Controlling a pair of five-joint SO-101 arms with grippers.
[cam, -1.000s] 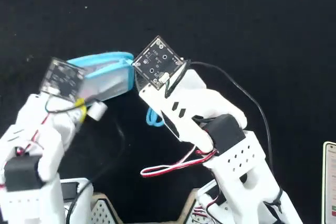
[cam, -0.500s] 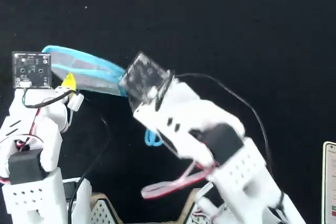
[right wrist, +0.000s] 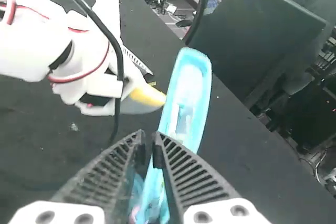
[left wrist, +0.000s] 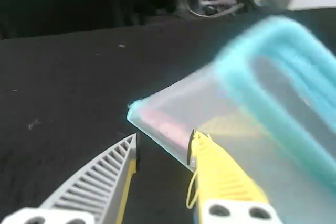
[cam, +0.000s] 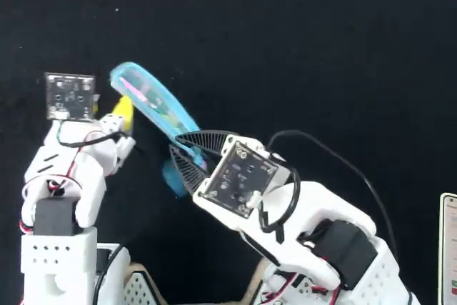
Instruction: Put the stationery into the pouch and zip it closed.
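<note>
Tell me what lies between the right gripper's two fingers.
The blue-edged pouch. In the right wrist view the right gripper is shut on the pouch's near end, and the rest of the pouch runs on past the fingertips.

Black table, pale card lying at its right edge

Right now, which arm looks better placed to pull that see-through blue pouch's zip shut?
Probably the right: the right tool is shut on one end of the translucent blue-edged plastic pouch, while the left tool stands open at the opposite corner.
</note>
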